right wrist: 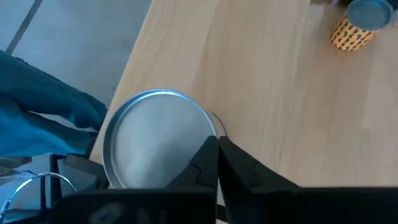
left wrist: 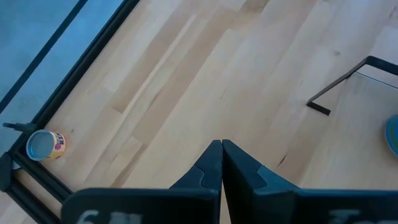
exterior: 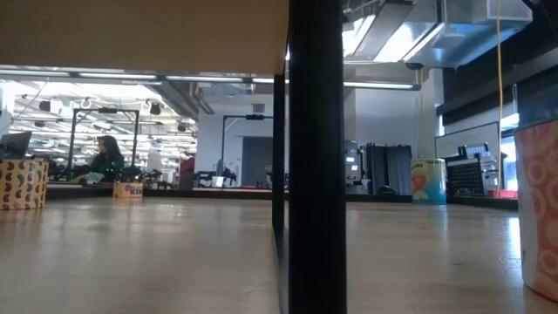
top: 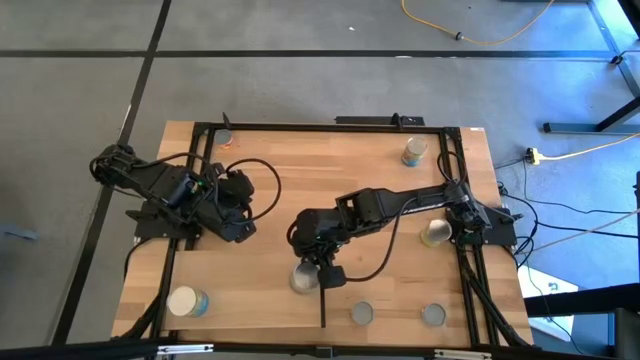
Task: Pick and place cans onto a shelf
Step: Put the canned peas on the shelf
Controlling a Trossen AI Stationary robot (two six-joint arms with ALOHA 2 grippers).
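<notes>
My right gripper [top: 320, 268] is shut, right beside a grey-topped can [top: 303, 278] that stands upright on the shelf [top: 250, 305], close to the shelf's thin black strip [top: 322, 305]. In the right wrist view its fingertips [right wrist: 217, 144] stand at the rim of that can [right wrist: 155, 137]. My left gripper [top: 240, 225] is shut and empty over the table's left middle [left wrist: 221, 146]. A cream-topped can [top: 188, 300] stands at the near left. In the low view the shelf [exterior: 139, 35] hides my right gripper and its can. My right gripper's shut fingers [right wrist: 208, 155] point down at the rim of the can's metal top [right wrist: 202, 127]. I cannot tell whether they touch it. The can stands upright on the shelf.
Other cans stand at the far left [top: 222, 138], far right [top: 413, 150], right [top: 435, 233] and near right [top: 362, 314] [top: 432, 315]. A black metal frame [top: 300, 127] rims the table. A black post [exterior: 316, 157] stands in front of the low view. A person sits far behind the table [exterior: 106, 160].
</notes>
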